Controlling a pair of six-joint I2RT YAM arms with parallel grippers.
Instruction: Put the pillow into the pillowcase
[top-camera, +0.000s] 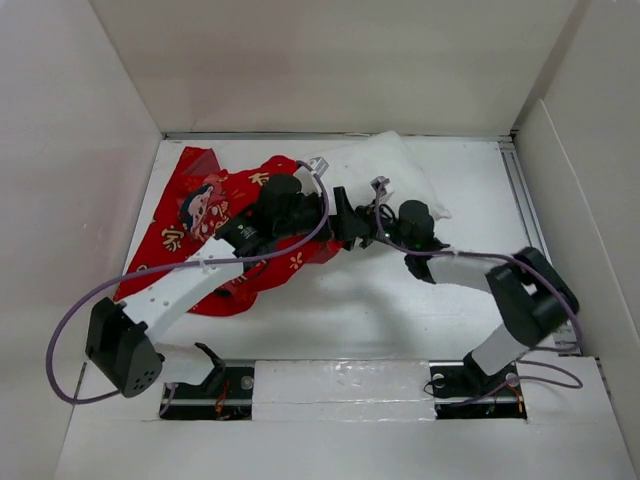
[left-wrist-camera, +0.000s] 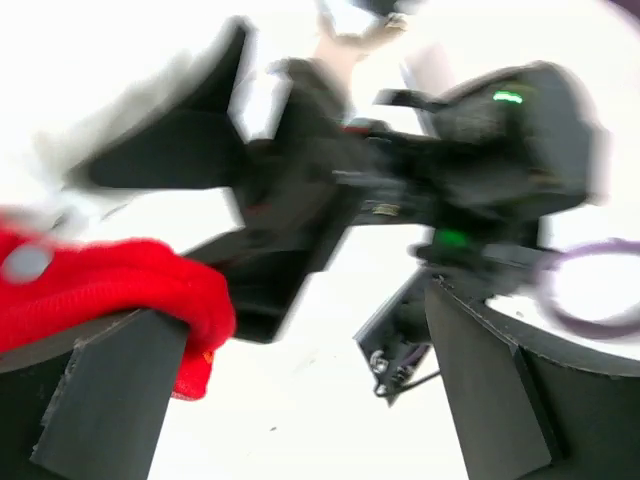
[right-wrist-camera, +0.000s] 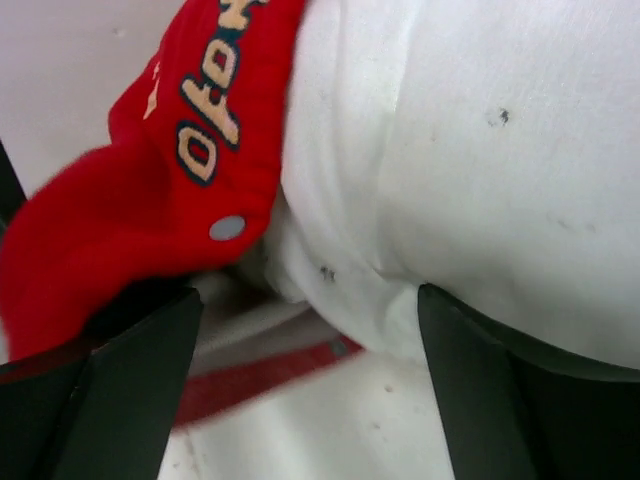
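The red pillowcase (top-camera: 210, 215) lies crumpled at the left middle of the table. The white pillow (top-camera: 390, 170) lies behind and to the right of it, its left end at the case's mouth. My left gripper (top-camera: 345, 225) is open at that mouth. In the left wrist view its jaws (left-wrist-camera: 300, 400) stand wide apart, with a red pillowcase edge (left-wrist-camera: 110, 290) draped over the left finger. My right gripper (top-camera: 380, 215) faces it closely. In the right wrist view it (right-wrist-camera: 305, 390) is open, in front of the pillow (right-wrist-camera: 480, 150) and beside the pillowcase hem (right-wrist-camera: 170, 200) with a snap button (right-wrist-camera: 228, 228).
White walls enclose the table on the left, back and right. A metal rail (top-camera: 520, 190) runs along the right side. A purple cable (top-camera: 90, 300) loops off the left arm. The right arm's black gripper body (left-wrist-camera: 470, 150) fills the left wrist view, blurred.
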